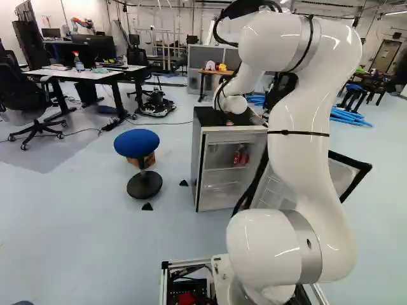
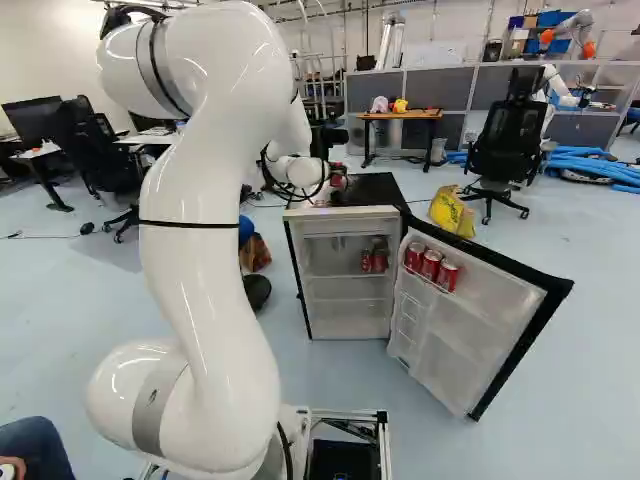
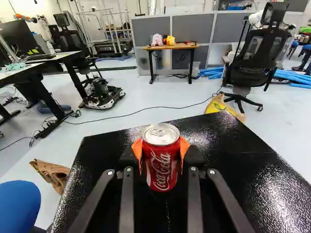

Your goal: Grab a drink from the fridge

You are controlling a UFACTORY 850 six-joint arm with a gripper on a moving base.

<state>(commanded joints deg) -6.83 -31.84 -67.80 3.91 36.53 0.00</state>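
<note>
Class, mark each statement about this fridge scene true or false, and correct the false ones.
1. The pincer has a red can held between its orange pads. True.
2. The fridge door is shut. False: it stands wide open.
3. Three red cans stand in a row in a rack on the door's inner side. True.
4. No cans are on the shelves inside the fridge. False: red cans on a shelf show there.
5. The stool near the fridge has a yellow seat. False: its seat is blue.
</note>
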